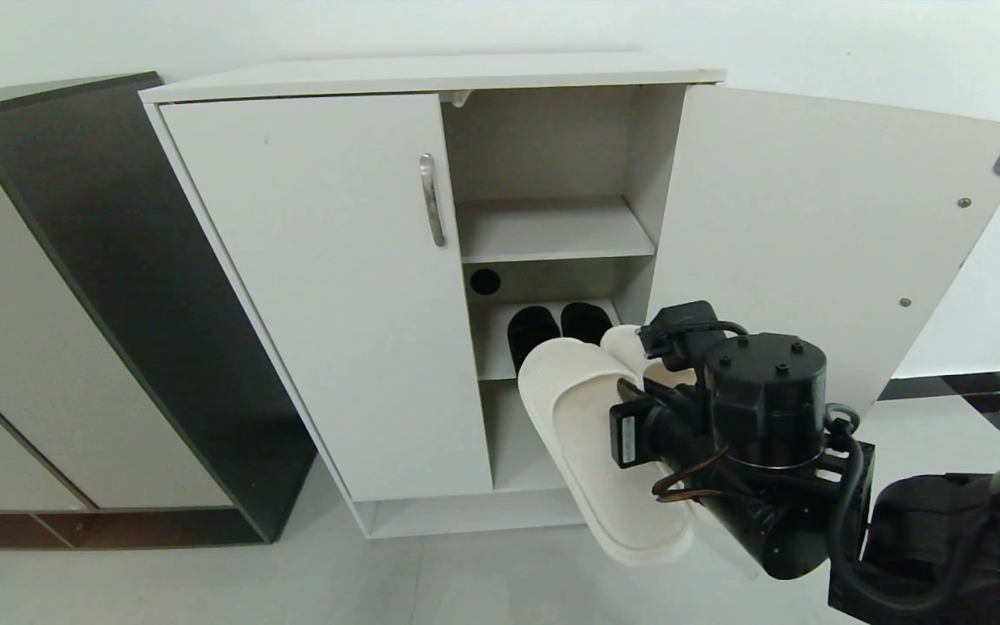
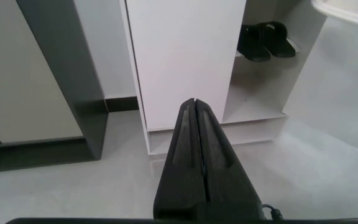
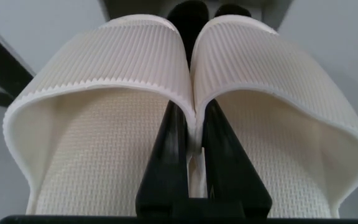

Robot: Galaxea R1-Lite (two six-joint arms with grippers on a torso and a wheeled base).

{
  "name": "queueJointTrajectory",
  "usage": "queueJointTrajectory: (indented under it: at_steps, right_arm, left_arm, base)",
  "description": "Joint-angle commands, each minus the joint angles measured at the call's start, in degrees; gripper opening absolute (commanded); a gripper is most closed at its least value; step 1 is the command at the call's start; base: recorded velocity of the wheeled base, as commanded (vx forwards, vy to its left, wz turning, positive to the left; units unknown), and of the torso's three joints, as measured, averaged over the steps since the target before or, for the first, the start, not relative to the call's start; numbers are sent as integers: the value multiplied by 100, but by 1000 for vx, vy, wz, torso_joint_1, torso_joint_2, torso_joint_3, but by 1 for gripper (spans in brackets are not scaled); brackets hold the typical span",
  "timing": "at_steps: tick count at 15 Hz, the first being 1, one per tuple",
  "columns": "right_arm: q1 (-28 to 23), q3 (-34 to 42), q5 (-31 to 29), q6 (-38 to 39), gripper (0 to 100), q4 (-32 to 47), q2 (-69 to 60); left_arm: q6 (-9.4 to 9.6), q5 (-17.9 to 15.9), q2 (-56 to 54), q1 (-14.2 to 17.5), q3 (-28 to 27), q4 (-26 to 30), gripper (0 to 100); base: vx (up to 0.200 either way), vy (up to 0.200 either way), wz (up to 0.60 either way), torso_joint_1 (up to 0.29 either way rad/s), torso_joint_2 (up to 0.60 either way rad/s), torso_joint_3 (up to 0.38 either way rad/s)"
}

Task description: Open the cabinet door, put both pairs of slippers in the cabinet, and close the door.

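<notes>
The white cabinet (image 1: 318,286) stands with its right door (image 1: 821,234) swung open and its left door shut. A black pair of slippers (image 1: 556,328) rests on the middle shelf, also visible as black slippers (image 2: 267,40) in the left wrist view. My right gripper (image 3: 192,140) is shut on the inner edges of a white pair of slippers (image 3: 185,106), held side by side. In the head view the white slippers (image 1: 591,434) hang in front of the open compartment, toes toward the shelves. My left gripper (image 2: 194,109) is shut and holds nothing, low in front of the shut left door.
A dark and grey cabinet (image 1: 75,286) stands to the left of the white one. The top shelf (image 1: 552,230) and bottom compartment (image 1: 522,451) hold nothing. The open door sticks out on the right. Pale floor (image 1: 292,582) lies in front.
</notes>
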Motion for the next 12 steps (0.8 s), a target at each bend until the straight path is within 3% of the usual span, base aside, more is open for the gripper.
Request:
queueJointTrajectory:
  at_steps: [1, 3, 5, 9, 12]
  right_arm:
    - [63, -302, -16, 132, 0, 246, 44]
    - [150, -698, -42, 431, 0, 843, 70]
    - [282, -1576, -306, 791, 0, 2127, 246]
    - [335, -2640, -1044, 624, 0, 2355, 773]
    - [335, -2868, -1097, 466, 0, 2434, 782]
  left_arm:
    - [0, 0, 8, 1, 0, 0, 0]
    - [0, 0, 8, 1, 0, 0, 0]
    - [0, 0, 8, 1, 0, 9, 0]
    - [9, 0, 8, 1, 0, 0, 0]
    - [0, 0, 8, 1, 0, 0, 0]
  base:
    - [0, 0, 0, 0, 0, 0]
    - [0, 0, 0, 0, 0, 0]
    - [0, 0, 0, 0, 0, 0]
    - [0, 0, 0, 0, 0, 0]
    - [0, 0, 0, 0, 0, 0]
